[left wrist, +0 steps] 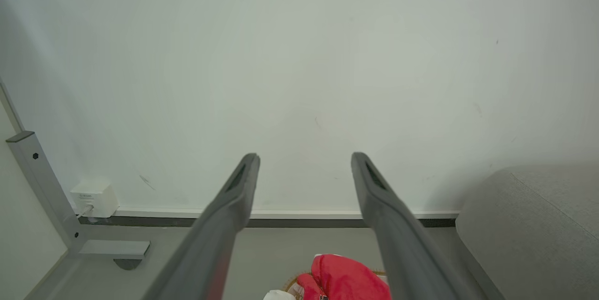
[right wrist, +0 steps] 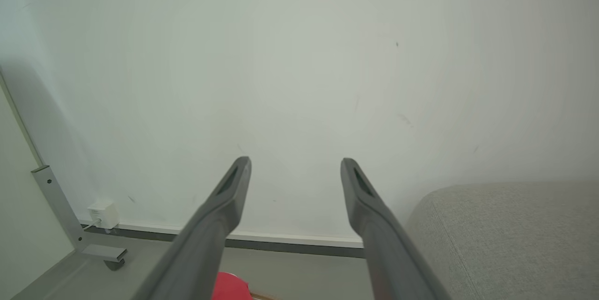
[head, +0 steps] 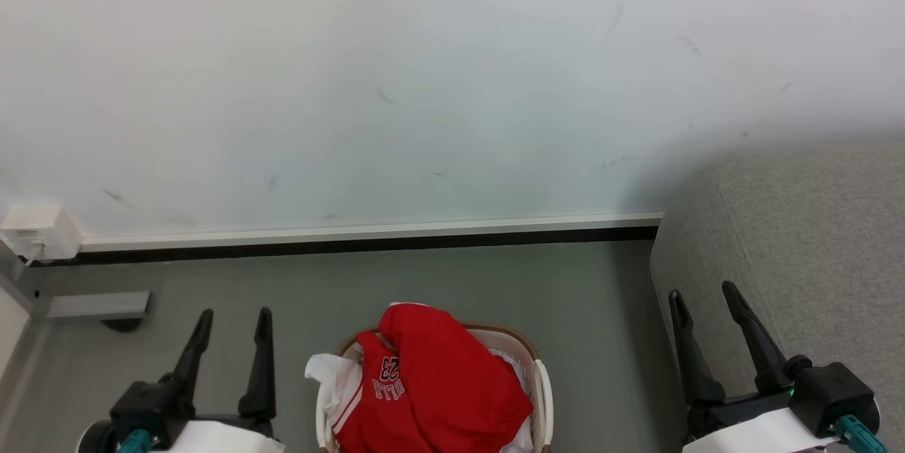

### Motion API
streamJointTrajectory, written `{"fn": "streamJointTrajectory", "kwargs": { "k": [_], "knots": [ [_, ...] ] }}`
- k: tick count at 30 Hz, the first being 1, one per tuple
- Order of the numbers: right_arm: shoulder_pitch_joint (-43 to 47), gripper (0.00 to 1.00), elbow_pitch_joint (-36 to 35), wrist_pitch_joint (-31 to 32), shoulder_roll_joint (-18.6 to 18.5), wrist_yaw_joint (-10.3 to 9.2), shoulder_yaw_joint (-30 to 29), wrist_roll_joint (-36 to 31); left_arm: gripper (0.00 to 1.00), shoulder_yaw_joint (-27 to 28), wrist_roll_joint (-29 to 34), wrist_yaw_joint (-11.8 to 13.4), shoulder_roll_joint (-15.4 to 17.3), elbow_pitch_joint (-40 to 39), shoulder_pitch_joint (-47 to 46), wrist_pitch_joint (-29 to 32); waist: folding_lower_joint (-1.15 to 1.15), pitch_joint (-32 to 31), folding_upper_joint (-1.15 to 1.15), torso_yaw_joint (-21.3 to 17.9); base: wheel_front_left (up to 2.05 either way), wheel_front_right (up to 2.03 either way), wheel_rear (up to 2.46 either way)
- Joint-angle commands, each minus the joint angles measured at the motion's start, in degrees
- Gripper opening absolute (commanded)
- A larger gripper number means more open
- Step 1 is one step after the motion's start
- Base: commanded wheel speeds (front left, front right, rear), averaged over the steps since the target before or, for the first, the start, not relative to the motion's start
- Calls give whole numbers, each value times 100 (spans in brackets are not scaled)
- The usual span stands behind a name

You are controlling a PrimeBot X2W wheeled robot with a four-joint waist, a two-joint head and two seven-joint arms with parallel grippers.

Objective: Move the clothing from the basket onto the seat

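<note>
Red clothing [head: 442,386] with white trim and "BULLS 23" lettering is heaped in the white basket [head: 543,396] at the bottom centre of the head view. Its red top [left wrist: 344,279] also peeks up in the left wrist view, and a small red patch [right wrist: 230,287] in the right wrist view. The grey seat [head: 799,255] stands to the right, against the wall. My left gripper [head: 235,320] hangs open to the left of the basket, apart from it. My right gripper [head: 703,294] is open in front of the seat's left end, holding nothing.
A pale wall with a dark baseboard [head: 368,244] closes the far side. A white wall socket box [head: 39,232] and a grey metal frame foot [head: 99,306] sit at the far left. Grey floor [head: 452,283] lies between basket and wall.
</note>
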Motion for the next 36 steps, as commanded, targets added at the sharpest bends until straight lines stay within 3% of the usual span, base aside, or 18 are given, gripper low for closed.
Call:
{"fn": "streamJointTrajectory", "kwargs": {
  "k": [1, 16, 36],
  "knots": [
    [-68, 100, -46, -59, 3, -10, 2, -135, 100, 32, 159, -25, 3, -59, 17, -70, 0, 2, 0, 2, 0, 0, 0],
    [-53, 100, -117, -217, 5, -12, 68, -627, 100, 94, 814, -103, -53, -79, 36, -206, 0, -5, 0, 6, 0, 0, 0],
    [-88, 100, -148, -196, 13, -12, 60, -533, 100, 269, 733, -189, -154, -106, -16, -196, 0, 37, 0, -77, 0, 0, 0]
  ]
}}
